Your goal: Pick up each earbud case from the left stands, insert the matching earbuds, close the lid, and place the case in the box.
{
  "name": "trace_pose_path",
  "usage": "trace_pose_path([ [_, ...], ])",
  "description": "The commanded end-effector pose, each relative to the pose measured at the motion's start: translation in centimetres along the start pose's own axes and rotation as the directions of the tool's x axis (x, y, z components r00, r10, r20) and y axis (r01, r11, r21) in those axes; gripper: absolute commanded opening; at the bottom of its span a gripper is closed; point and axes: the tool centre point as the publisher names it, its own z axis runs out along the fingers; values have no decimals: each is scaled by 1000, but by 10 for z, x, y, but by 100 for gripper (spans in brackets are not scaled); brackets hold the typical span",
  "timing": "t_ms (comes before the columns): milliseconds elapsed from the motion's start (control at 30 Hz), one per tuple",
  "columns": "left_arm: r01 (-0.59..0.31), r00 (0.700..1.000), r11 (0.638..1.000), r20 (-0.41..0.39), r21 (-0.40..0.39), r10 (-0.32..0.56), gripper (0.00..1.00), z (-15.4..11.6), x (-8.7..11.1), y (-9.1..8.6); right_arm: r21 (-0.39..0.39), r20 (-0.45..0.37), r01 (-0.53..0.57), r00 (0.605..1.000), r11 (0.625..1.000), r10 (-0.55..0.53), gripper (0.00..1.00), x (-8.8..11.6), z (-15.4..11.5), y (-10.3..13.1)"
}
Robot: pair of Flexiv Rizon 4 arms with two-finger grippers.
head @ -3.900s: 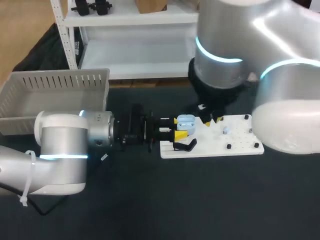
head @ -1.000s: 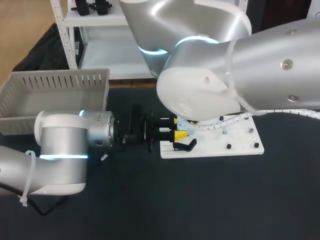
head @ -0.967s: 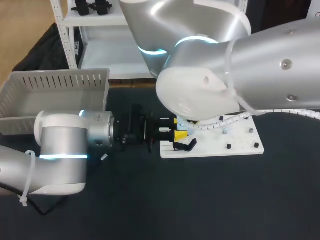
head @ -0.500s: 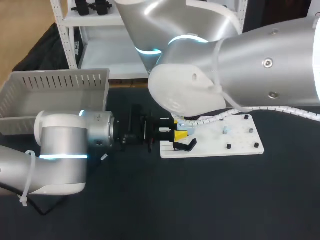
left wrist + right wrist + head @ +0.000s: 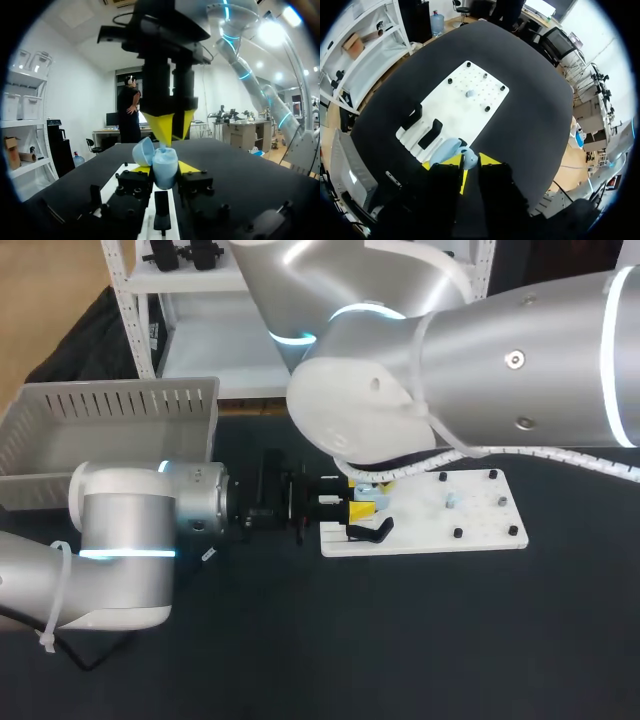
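Left gripper (image 5: 362, 508): in the middle of the head view, coming from the lower left. Its yellow tips press the earbud case from two sides, so it is closed on it.
Earbud case (image 5: 165, 169): light blue, held over the left end of the white board (image 5: 480, 530), just beside a black stand (image 5: 375, 531). The lid (image 5: 143, 151) is up and leans away to one side, so the mouth is free.
Right gripper (image 5: 171, 139): directly above the open case, pointing down, very near the mouth. It carries an earbud; a small light-blue piece is visible between its tips.
Step in hand: it seems to be the insertion of an earbud into the held case.
How to do it well: I think the right arm should come down straight and slowly into the socket, not against the lid. The left arm should keep the case firm and level. Release only when the earbud sits fully, otherwise the lid may not close.
Loose earbud (image 5: 450, 502): a small pale piece lies on the board, right of the middle, well apart from the case. Probably it is the second one to fetch.
Box (image 5: 110, 405): grey, with a slotted wall, in the upper left of the head view, far from the case.
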Motion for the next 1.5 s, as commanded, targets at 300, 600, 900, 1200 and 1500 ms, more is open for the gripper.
trace_pose_path([
  [300, -2, 1000, 1000, 2, -6, 2, 0, 0, 0, -1, 12, -1, -8, 1000, 1000, 8, 0, -1, 3, 1],
  [600, -2, 1000, 1000, 2, -6, 2, 0, 0, 0, -1, 18, 0, -6, 1000, 1000, 6, 0, 1, 5, 1],
  [900, -2, 1000, 1000, 2, -6, 2, 0, 0, 0, -1, 24, 1, -8, 1000, 1000, 8, 0, 3, 7, 2],
  [1200, -2, 1000, 1000, 2, -6, 2, 0, 0, 0, -1, 17, 2, -13, 1000, 1000, 13, 36, 3, 5, 1],
  [1500, -2, 1000, 1000, 2, -6, 2, 0, 0, 0, -1, -14, 4, -10, 1000, 1000, 10, 37, 6, -2, 0],
])
